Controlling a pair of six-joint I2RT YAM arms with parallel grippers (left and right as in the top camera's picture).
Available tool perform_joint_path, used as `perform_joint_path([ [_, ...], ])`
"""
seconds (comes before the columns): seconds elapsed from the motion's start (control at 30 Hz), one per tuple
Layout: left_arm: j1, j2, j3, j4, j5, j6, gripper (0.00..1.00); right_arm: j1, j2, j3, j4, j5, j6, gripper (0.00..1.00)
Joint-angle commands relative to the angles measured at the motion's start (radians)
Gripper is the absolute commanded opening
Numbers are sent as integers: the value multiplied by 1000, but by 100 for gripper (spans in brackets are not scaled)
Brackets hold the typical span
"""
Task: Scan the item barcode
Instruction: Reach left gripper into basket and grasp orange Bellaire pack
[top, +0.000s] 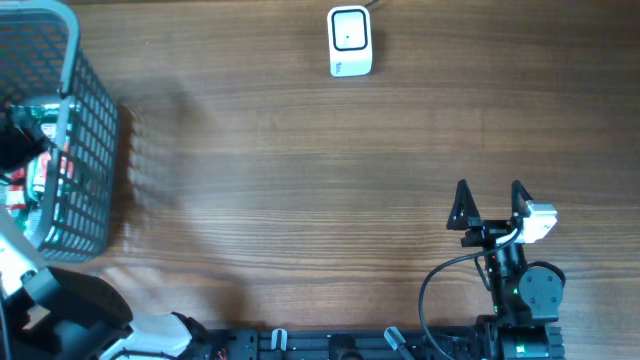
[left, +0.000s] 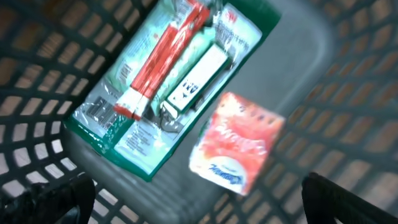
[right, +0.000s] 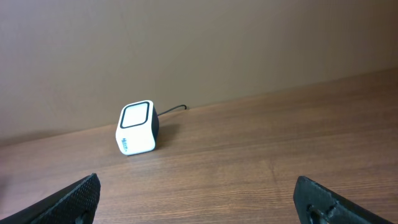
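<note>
Red pack (left: 237, 144) lies flat on the basket (top: 92, 150) floor, just beside the green pack (left: 165, 87) — my left fingers (left: 351, 200) hang spread above both, gripping nothing. Looks light, soft, slippery film; I'd pinch its short sides, gently. Mesh walls close all round, so lift straight up. Right fingers (top: 463, 206) spread too, empty, over bare worktop (top: 300, 200) — clear run to the scanner (top: 350, 42) at the far edge.

Brown wood-grain tabletop (top: 300, 170), mostly bare. Small white boxy scanner with dark window (top: 350, 42) sits at far edge, cable trailing behind. Grey plastic mesh basket (top: 95, 150) stands over on my left.
</note>
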Motion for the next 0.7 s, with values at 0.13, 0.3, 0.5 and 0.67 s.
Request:
perform_joint_path([
  [0.13, -3, 41, -72, 45, 37, 123, 100, 5, -8, -1, 3, 2, 4, 100],
  [0.3, -2, 84, -72, 59, 86, 167, 100, 5, -8, -1, 3, 2, 4, 100],
  [0.5, 8, 137, -72, 69, 143, 258, 100, 5, -8, -1, 3, 2, 4, 100],
  [0.67, 50, 161, -72, 68, 358, 394, 100, 5, -8, -1, 3, 2, 4, 100],
])
